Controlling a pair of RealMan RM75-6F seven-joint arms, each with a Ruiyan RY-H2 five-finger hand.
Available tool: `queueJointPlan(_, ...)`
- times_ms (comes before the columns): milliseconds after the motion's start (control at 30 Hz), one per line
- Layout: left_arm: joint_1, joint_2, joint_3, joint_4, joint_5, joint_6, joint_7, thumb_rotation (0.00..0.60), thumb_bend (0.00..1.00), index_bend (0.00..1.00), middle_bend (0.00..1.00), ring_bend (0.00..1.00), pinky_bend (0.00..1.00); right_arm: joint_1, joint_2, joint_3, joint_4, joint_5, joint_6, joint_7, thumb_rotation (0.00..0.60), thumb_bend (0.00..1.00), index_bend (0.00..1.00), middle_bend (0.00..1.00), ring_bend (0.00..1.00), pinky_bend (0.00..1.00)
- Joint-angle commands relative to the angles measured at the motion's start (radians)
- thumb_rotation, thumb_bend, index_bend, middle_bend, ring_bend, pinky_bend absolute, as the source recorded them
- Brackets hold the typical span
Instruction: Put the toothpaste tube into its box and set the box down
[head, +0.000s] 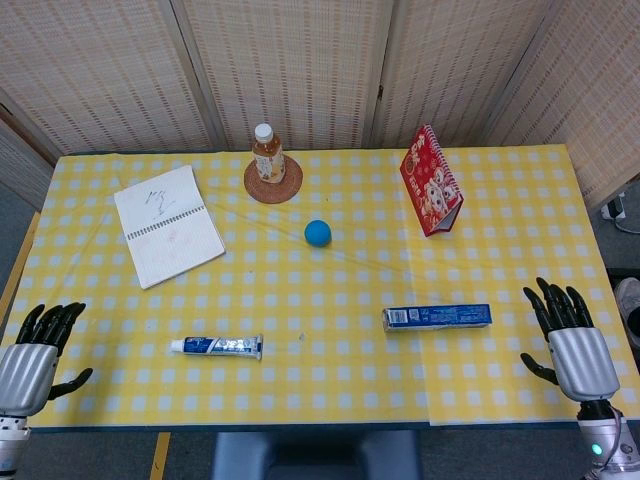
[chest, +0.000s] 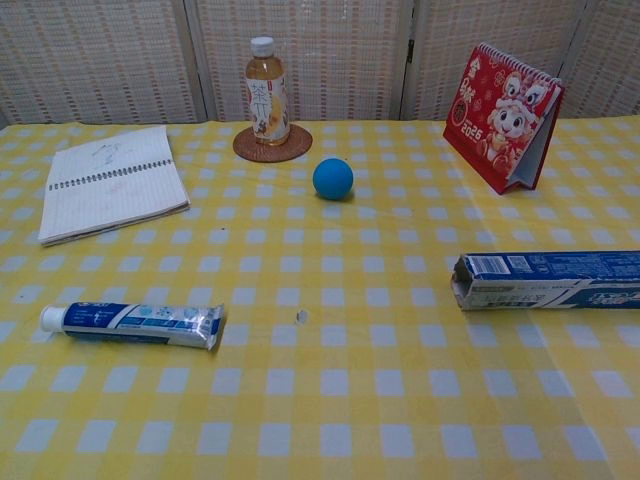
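A blue and white toothpaste tube (head: 217, 346) (chest: 133, 324) lies flat on the yellow checked cloth, front left, its white cap pointing left. Its blue box (head: 437, 318) (chest: 548, 280) lies on its side at the front right, and the chest view shows its left end standing open toward the tube. My left hand (head: 35, 350) hovers at the table's left front corner, fingers spread, holding nothing, well left of the tube. My right hand (head: 570, 338) is at the right front, fingers spread and empty, to the right of the box. Neither hand shows in the chest view.
A spiral notebook (head: 167, 224) (chest: 112, 194) lies at the back left. A tea bottle (head: 267, 154) (chest: 267, 90) stands on a round coaster (head: 274, 183) at the back centre. A blue ball (head: 318, 233) (chest: 332, 178) sits mid-table. A red desk calendar (head: 431, 181) (chest: 503, 116) stands at the back right.
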Motion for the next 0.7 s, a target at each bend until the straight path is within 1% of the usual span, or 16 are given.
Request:
queueJointPlan(33,0.002,-0.006,-0.001,0.0,-0.005,0.001,0.015,0.6,0.22,0.1,0.14,0.12,0.07,0.0,0.0,0.0,-0.001,-0.004,0.002,-0.002,0.6,0.21,0.0,0.0,0.0,0.0)
queueJointPlan(167,-0.004,-0.006,0.007,-0.008,0.004,-0.014,0.009,0.6,0.22,0.09,0.14,0.12,0.06,0.0,-0.002,-0.003,0.0,-0.012,0.006,-0.005,0.6,0.21,0.0,0.0,0.0,0.0)
queueJointPlan(300,-0.015,-0.023,0.016,-0.005,0.029,-0.022,0.013,0.6,0.22,0.08,0.14,0.12,0.08,-0.005,0.01,-0.017,-0.004,-0.028,0.008,0.013,0.6,0.21,0.0,0.0,0.0,0.0)
queueJointPlan(367,-0.026,-0.035,0.032,0.008,0.068,-0.03,-0.002,0.6,0.22,0.07,0.15,0.14,0.12,-0.012,0.01,-0.021,0.0,-0.03,0.016,0.012,0.6,0.21,0.0,0.0,0.0,0.0)
queueJointPlan(400,-0.031,-0.037,0.039,0.009,0.077,-0.038,-0.01,0.6,0.22,0.06,0.18,0.17,0.18,-0.015,0.01,-0.023,0.001,-0.029,0.018,0.011,0.6,0.21,0.0,0.0,0.0,0.0)
queueJointPlan(433,-0.037,-0.04,0.043,0.006,0.087,-0.045,-0.021,0.6,0.22,0.06,0.25,0.27,0.29,-0.017,0.009,-0.024,0.001,-0.028,0.019,0.01,0.6,0.21,0.0,0.0,0.0,0.0)
queueJointPlan(500,-0.056,-0.059,0.043,0.015,0.124,-0.039,-0.044,0.6,0.22,0.08,0.45,0.51,0.56,-0.022,0.008,-0.027,0.0,-0.025,0.02,0.002,0.6,0.21,0.0,0.0,0.0,0.0)
queueJointPlan(533,-0.068,-0.073,0.043,0.025,0.148,-0.038,-0.047,0.6,0.22,0.11,0.59,0.68,0.75,-0.023,0.009,-0.028,-0.003,-0.028,0.022,0.0,0.6,0.21,0.0,0.0,0.0,0.0)
queueJointPlan(567,-0.077,-0.085,0.042,0.034,0.164,-0.038,-0.042,0.6,0.22,0.15,0.72,0.81,0.88,-0.023,0.009,-0.028,-0.004,-0.032,0.026,-0.001,0.6,0.21,0.0,0.0,0.0,0.0)
queueJointPlan(600,-0.086,-0.096,0.044,0.042,0.178,-0.043,-0.035,0.6,0.22,0.18,0.82,0.89,0.95,-0.025,0.007,-0.027,-0.004,-0.034,0.03,-0.004,0.6,0.21,0.0,0.0,0.0,0.0)
queueJointPlan(633,-0.099,-0.108,0.049,0.045,0.193,-0.059,-0.025,0.6,0.21,0.22,0.92,0.96,0.99,-0.026,0.004,-0.027,-0.003,-0.035,0.033,-0.011,0.6,0.21,0.0,0.0,0.0,0.0)
queueJointPlan(667,-0.107,-0.116,0.052,0.044,0.199,-0.069,-0.019,0.6,0.21,0.25,0.97,0.99,1.0,-0.027,0.002,-0.027,-0.003,-0.035,0.034,-0.015,0.6,0.21,0.0,0.0,0.0,0.0)
queueJointPlan(700,-0.114,-0.127,0.051,0.044,0.205,-0.075,-0.014,0.6,0.21,0.29,1.0,1.0,1.0,-0.027,0.0,-0.027,-0.003,-0.035,0.033,-0.017,0.6,0.21,0.0,0.0,0.0,0.0)
